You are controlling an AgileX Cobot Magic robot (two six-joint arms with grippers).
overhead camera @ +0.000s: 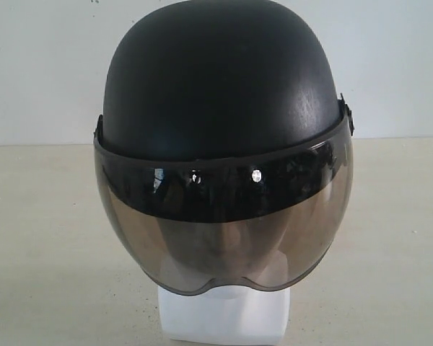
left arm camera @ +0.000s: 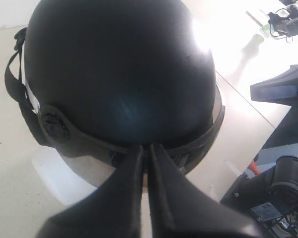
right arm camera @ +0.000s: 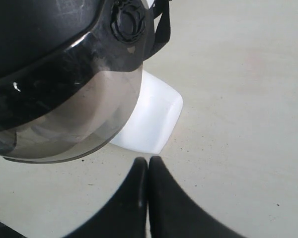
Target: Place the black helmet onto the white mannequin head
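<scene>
The black helmet (overhead camera: 216,79) sits on the white mannequin head (overhead camera: 224,317), and its smoky visor (overhead camera: 224,231) hangs down over the face. Only the head's squarish white base shows below the visor. Neither gripper appears in the exterior view. In the left wrist view my left gripper (left arm camera: 146,147) has its fingers pressed nearly together, tips lined up with the helmet's (left arm camera: 119,69) lower rim, nothing seen between them. In the right wrist view my right gripper (right arm camera: 148,159) is shut and empty above the table, just off the corner of the white base (right arm camera: 151,121), below the helmet (right arm camera: 39,29).
The head stands on a pale beige table (overhead camera: 43,238) before a white wall (overhead camera: 36,65). The left wrist view shows the table's edge and, beyond it, black robot hardware (left arm camera: 283,94) and cabling (left arm camera: 273,198). A black chin strap (left arm camera: 12,79) hangs at the helmet's side.
</scene>
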